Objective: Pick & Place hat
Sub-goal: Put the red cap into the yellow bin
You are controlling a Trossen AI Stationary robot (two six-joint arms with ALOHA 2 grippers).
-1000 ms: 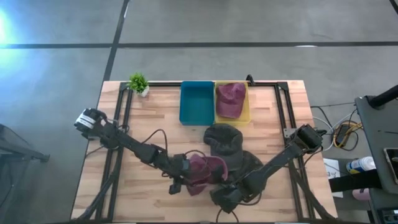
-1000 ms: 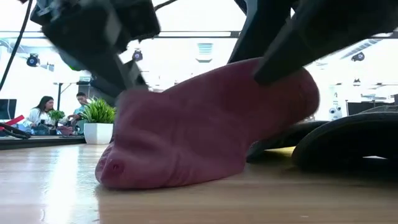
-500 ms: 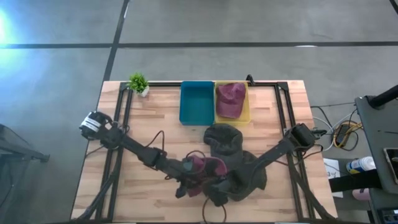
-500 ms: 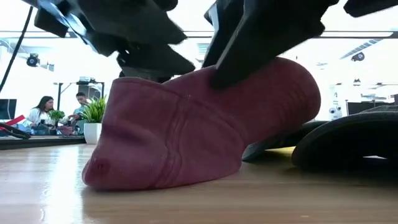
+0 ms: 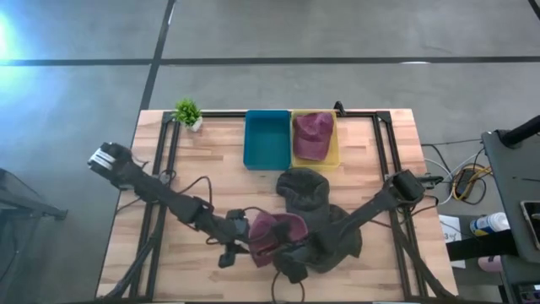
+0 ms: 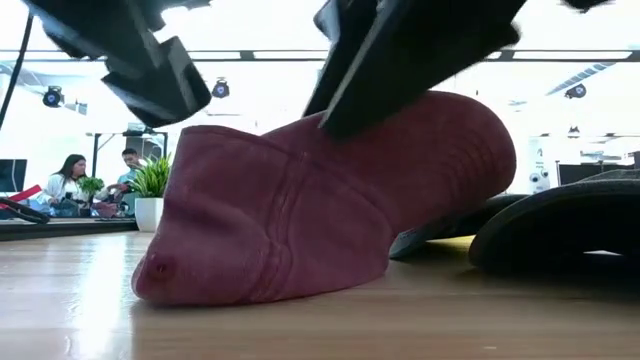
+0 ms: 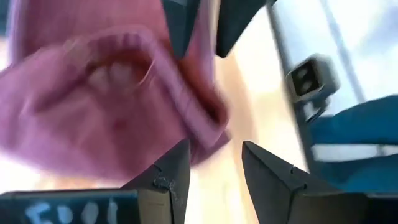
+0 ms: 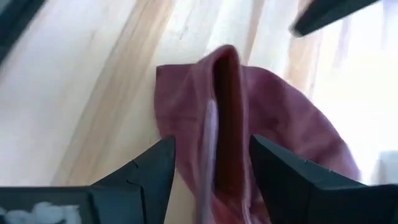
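A maroon knit hat (image 5: 274,230) lies on the wooden table near its front edge, resting on its crown (image 6: 260,290). My right gripper (image 5: 287,263) is open over the hat's near end. In the right wrist view (image 8: 212,142) its fingers stand on either side of a raised fold (image 8: 225,93) of the hat. My left gripper (image 5: 228,252) is open and empty just left of the hat, and the left wrist view (image 7: 214,146) shows the hat (image 7: 112,93) ahead of its fingers. In the low view the left gripper (image 6: 130,60) hangs above and left of the hat. My right gripper comes at the hat's raised fold (image 8: 217,124) slanting from above, with one finger on each side and lying along it. In the low view a finger (image 6: 350,100) reaches the hat's top. I cannot tell whether it touches. The hat lies on the table.
Two dark hats (image 5: 308,192) (image 5: 342,236) lie right of and behind the maroon hat. A blue bin (image 5: 267,139) and a yellow bin (image 5: 336,156) holding another maroon hat (image 5: 312,133) stand at the far edge. A small potted plant (image 5: 187,112) stands at the far left.
My left gripper went to the hat, then drew back toward the table's left and up, clear of it. My right gripper moved toward the table's left, over the hat's near end. The hat's left end slid a little left and now stands higher.
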